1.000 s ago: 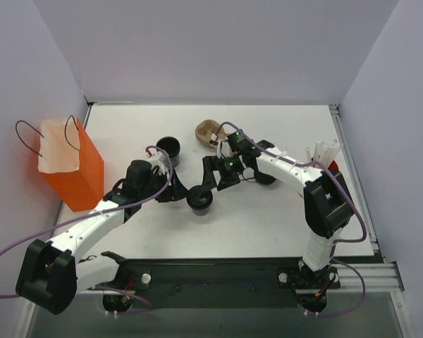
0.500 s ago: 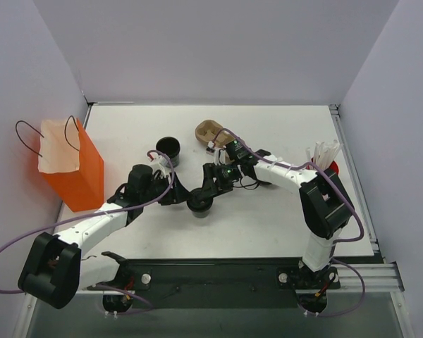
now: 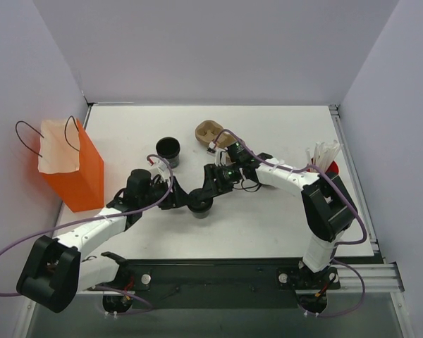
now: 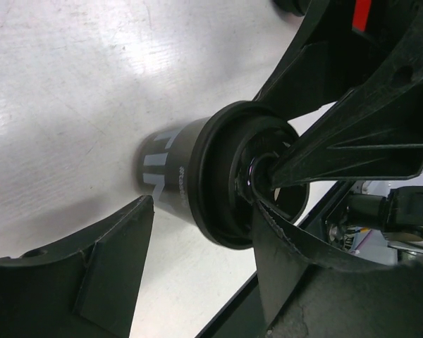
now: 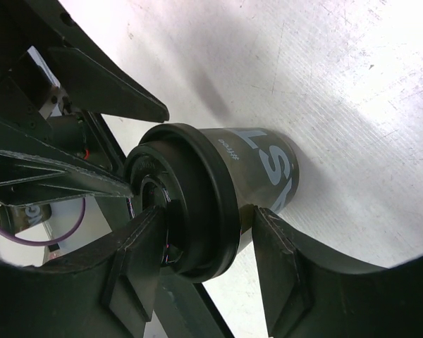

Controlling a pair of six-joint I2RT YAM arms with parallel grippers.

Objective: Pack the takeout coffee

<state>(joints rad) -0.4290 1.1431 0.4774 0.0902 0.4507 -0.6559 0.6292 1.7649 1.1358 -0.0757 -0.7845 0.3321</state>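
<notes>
The takeout coffee (image 3: pixel 199 204), a small black cup with a black lid, stands upright mid-table. My right gripper (image 3: pixel 209 187) reaches it from the right; in the right wrist view one finger (image 5: pixel 137 260) lies on the lid top and the other (image 5: pixel 282 264) touches the wall of the cup (image 5: pixel 261 172) under the lid rim. My left gripper (image 3: pixel 182 199) is open at the cup's left side. In the left wrist view one finger (image 4: pixel 120 267) stands clear of the cup (image 4: pixel 180 169) and the other (image 4: pixel 296 260) reaches over the lid.
An orange paper bag (image 3: pixel 74 172) stands open at the left edge. A lidless black cup (image 3: pixel 168 148) and a brown cup carrier (image 3: pixel 210 132) sit behind the grippers. White sticks in a red holder (image 3: pixel 324 153) stand at the right.
Both grippers moved in on the lidded cup, the right from behind-right, the left from the left. The cup stayed nearly in place.
</notes>
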